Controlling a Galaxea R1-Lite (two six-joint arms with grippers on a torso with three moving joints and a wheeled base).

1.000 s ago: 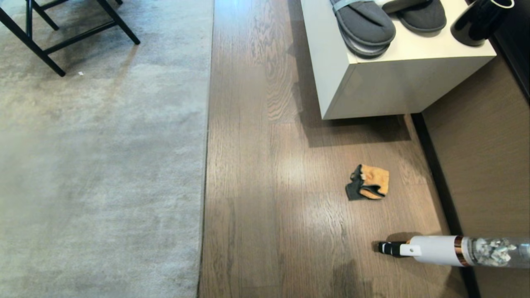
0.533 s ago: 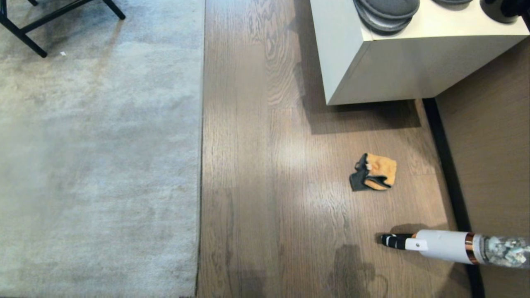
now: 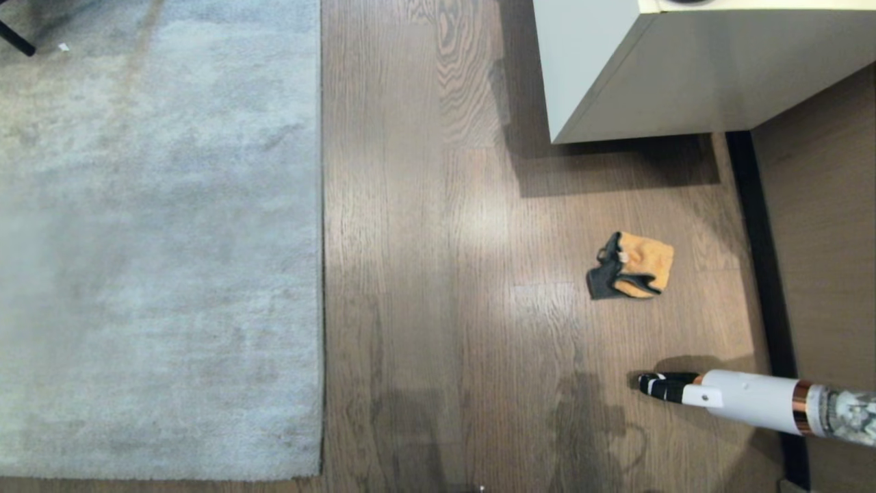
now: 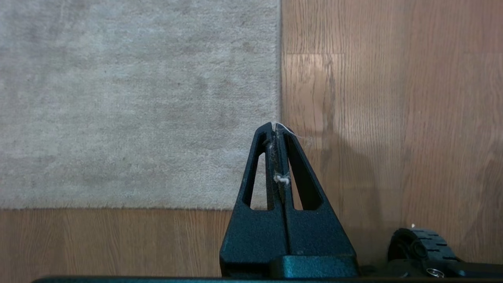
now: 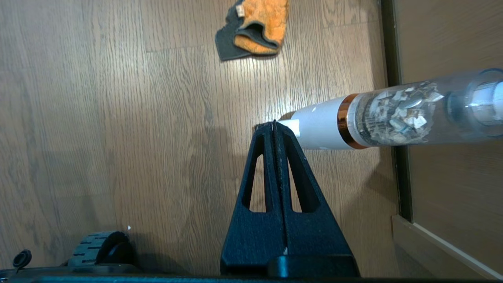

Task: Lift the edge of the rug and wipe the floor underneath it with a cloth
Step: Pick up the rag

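Nearest the robot, both grippers are seen only from their own wrist cameras, hanging above the floor [image 3: 438,274] with nothing held. The left gripper [image 4: 276,125] has its fingers pressed together, a few wisps of lint caught between them, and it hangs over the near corner of the rug, close to the rug edge [image 3: 321,239]. The right gripper [image 5: 274,124] is likewise closed and empty, above bare planks beside a handheld vacuum [image 3: 746,407] that stands upright on the floor.

What has changed over the last second is the view itself: the whole scene has slid upward in the head picture, so the camera has been tilted further down. The rug's near corner [image 3: 311,472] has been brought into sight at the bottom, while the white cabinet [image 3: 616,75] has been pushed partly out at the top, and the slippers and chair legs seen earlier are now barely visible. Nothing on the floor appears to have been moved.

Further out, the cloth [image 3: 633,266] lies crumpled on the planks, well apart from the rug and between the vacuum and the cabinet. The rug lies flat, its edge not yet lifted.

It is judged that the task has barely begun: the view has been set for floor work, and the cloth has yet to be picked up.
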